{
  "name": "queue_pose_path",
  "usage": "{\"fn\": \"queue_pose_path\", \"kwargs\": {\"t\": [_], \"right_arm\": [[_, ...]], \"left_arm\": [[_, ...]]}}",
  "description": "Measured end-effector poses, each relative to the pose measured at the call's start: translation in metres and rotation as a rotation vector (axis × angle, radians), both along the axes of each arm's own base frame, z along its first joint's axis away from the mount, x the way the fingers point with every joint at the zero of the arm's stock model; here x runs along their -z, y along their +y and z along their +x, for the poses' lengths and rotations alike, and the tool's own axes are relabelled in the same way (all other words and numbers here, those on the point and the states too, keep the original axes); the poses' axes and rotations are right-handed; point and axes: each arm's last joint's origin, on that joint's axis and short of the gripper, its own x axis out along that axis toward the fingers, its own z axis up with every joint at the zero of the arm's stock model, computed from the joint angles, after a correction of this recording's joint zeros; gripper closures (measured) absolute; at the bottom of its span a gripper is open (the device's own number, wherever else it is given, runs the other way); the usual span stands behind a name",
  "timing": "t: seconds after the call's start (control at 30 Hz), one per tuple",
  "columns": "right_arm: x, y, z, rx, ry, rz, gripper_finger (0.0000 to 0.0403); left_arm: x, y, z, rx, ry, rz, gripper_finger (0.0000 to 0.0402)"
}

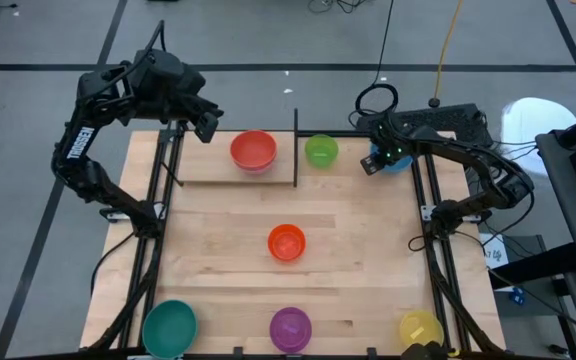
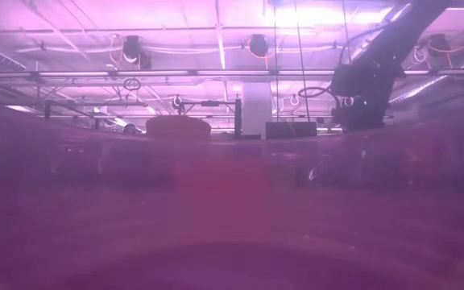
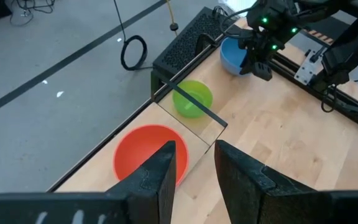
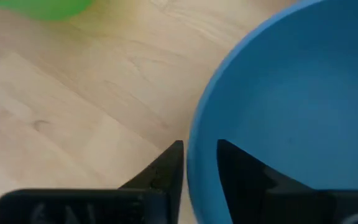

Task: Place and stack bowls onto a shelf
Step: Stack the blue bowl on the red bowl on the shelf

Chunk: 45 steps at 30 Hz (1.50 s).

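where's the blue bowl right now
In the high view, the blue bowl sits at the table's far right, beside the lime green bowl, under the right gripper.

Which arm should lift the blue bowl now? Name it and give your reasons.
Right. The right gripper already straddles the blue bowl rim, one jaw inside and one outside. The left gripper hangs over the shelf near the red bowl.

Smooth plastic blue bowl (image 4: 291, 93) on pale, matt wood-grain tabletop (image 4: 73, 99).
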Motion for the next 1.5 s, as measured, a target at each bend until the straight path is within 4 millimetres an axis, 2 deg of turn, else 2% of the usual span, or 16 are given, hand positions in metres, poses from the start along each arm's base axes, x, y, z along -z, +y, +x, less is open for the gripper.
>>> {"fn": "queue_pose_path", "kwargs": {"t": [0.13, 0.27, 0.4, 0.6, 0.8, 0.93, 1.07, 1.3, 1.5], "right_arm": [[0.001, -0.001, 0.000, 0.003, 0.002, -0.015, 0.0388], [-0.002, -0.002, 0.001, 0.003, -0.004, -0.037, 0.0398], [-0.019, -0.002, 0.005, -0.010, -0.052, -0.072, 0.0401], [-0.078, 0.005, 0.009, -0.029, -0.079, -0.204, 0.0402], [-0.157, 0.019, 0.025, -0.220, -0.115, -0.296, 0.0402], [-0.200, 0.026, 0.044, -0.295, -0.171, -0.353, 0.0402], [-0.226, 0.028, 0.069, -0.381, -0.199, -0.391, 0.0402], [-0.238, 0.023, 0.130, -0.524, -0.213, -0.414, 0.0403], [-0.233, 0.022, 0.181, -0.652, -0.247, -0.403, 0.0403]], "left_arm": [[0.000, 0.000, 0.000, 0.000, 0.000, 0.000, 0.0286], [0.000, 0.000, 0.000, 0.000, 0.000, 0.000, 0.0286], [0.000, 0.000, 0.000, -0.002, -0.001, -0.002, 0.0286], [0.000, 0.000, 0.000, -0.001, -0.001, -0.002, 0.0286], [0.000, 0.000, 0.000, 0.007, 0.005, 0.006, 0.0286], [0.000, 0.000, 0.000, 0.020, 0.015, 0.019, 0.0286], [0.000, 0.000, 0.000, 0.020, 0.015, 0.020, 0.0286], [0.000, 0.000, 0.000, 0.013, 0.017, 0.026, 0.0286], [0.000, 0.001, -0.002, -0.028, 0.040, 0.056, 0.0286]]}}
